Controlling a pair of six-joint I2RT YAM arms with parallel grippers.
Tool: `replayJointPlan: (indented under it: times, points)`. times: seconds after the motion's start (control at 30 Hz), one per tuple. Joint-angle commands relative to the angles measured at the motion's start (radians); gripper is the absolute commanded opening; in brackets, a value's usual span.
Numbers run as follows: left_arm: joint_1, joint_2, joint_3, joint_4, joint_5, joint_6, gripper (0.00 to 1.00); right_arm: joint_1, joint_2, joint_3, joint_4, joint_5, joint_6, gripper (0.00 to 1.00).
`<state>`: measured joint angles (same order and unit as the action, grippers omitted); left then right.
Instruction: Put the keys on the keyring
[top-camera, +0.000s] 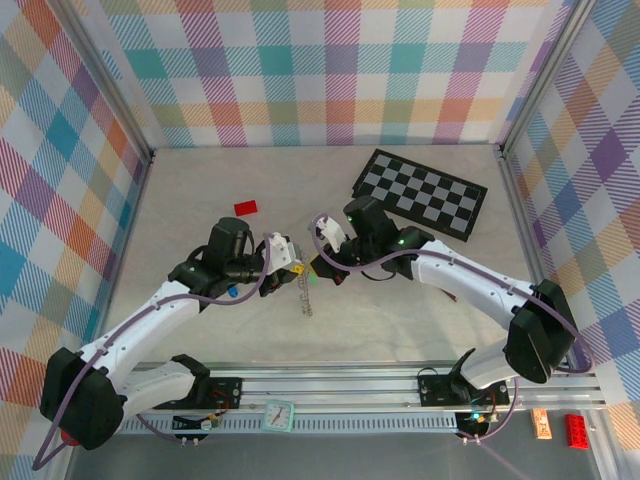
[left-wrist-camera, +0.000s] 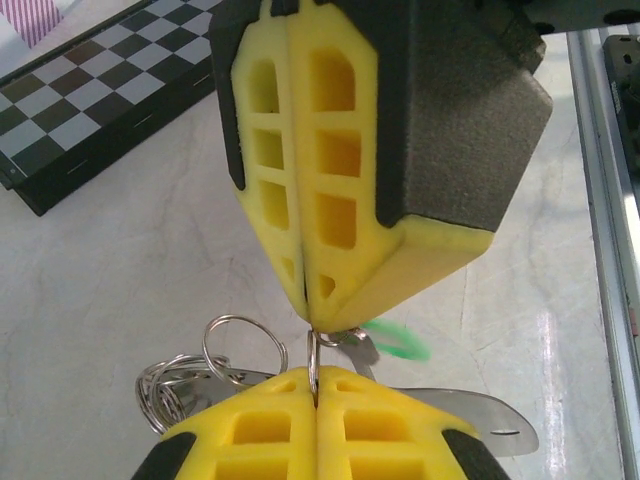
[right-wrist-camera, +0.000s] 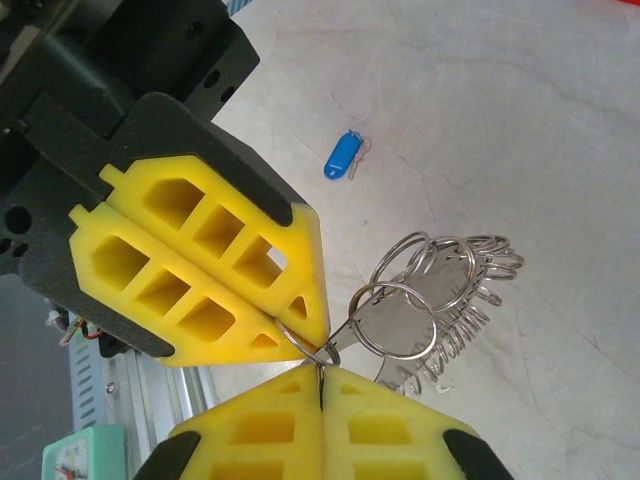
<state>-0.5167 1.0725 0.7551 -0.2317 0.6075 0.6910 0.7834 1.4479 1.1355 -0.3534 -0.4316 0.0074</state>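
Over the table's middle my left gripper (top-camera: 293, 265) and right gripper (top-camera: 322, 262) meet tip to tip. The keyring (right-wrist-camera: 440, 300) is a silvery bundle of split rings, a flat plate and coiled metal, and it hangs below them (top-camera: 305, 296). My left gripper (left-wrist-camera: 316, 378) is shut on one thin ring of it. My right gripper (right-wrist-camera: 321, 372) is shut on a small ring at the same spot. The green key (left-wrist-camera: 395, 340) shows blurred just behind the right fingers (left-wrist-camera: 340, 200). The blue key (right-wrist-camera: 343, 157) lies loose on the table (top-camera: 232, 291).
A red flat block (top-camera: 245, 207) lies at the back left. The black-and-grey checkerboard (top-camera: 425, 192) rests at the back right. Plaid walls close three sides. An aluminium rail (top-camera: 340, 385) with a small clock (top-camera: 278, 414) runs along the near edge.
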Motion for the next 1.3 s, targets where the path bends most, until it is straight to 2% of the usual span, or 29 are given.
replayJointPlan:
  times: [0.0, 0.43, 0.6, 0.7, 0.87, 1.17, 1.27]
  points:
    - [-0.016, -0.043, -0.016, 0.057, 0.050, 0.052, 0.00, -0.024, 0.020, 0.026, -0.029, -0.015, 0.039, 0.00]
    - [-0.031, -0.062, -0.053, 0.095, 0.036, 0.076, 0.00, -0.029, 0.047, 0.044, -0.038, -0.104, 0.035, 0.01]
    - [-0.036, -0.075, -0.082, 0.157, 0.044, 0.035, 0.00, -0.032, 0.056, 0.042, -0.039, -0.119, 0.037, 0.08]
    - [-0.039, -0.076, -0.095, 0.184, 0.050, 0.001, 0.00, -0.039, 0.043, 0.031, -0.027, -0.119, 0.039, 0.16]
    - [-0.043, -0.060, -0.110, 0.231, 0.067, -0.056, 0.00, -0.057, -0.006, -0.001, 0.011, -0.153, 0.036, 0.29]
    - [-0.045, -0.051, -0.140, 0.311, 0.083, -0.163, 0.00, -0.076, -0.198, -0.148, 0.081, -0.066, -0.096, 0.34]
    - [-0.045, -0.049, -0.153, 0.349, 0.092, -0.202, 0.00, -0.069, -0.271, -0.244, 0.144, -0.083, -0.227, 0.35]
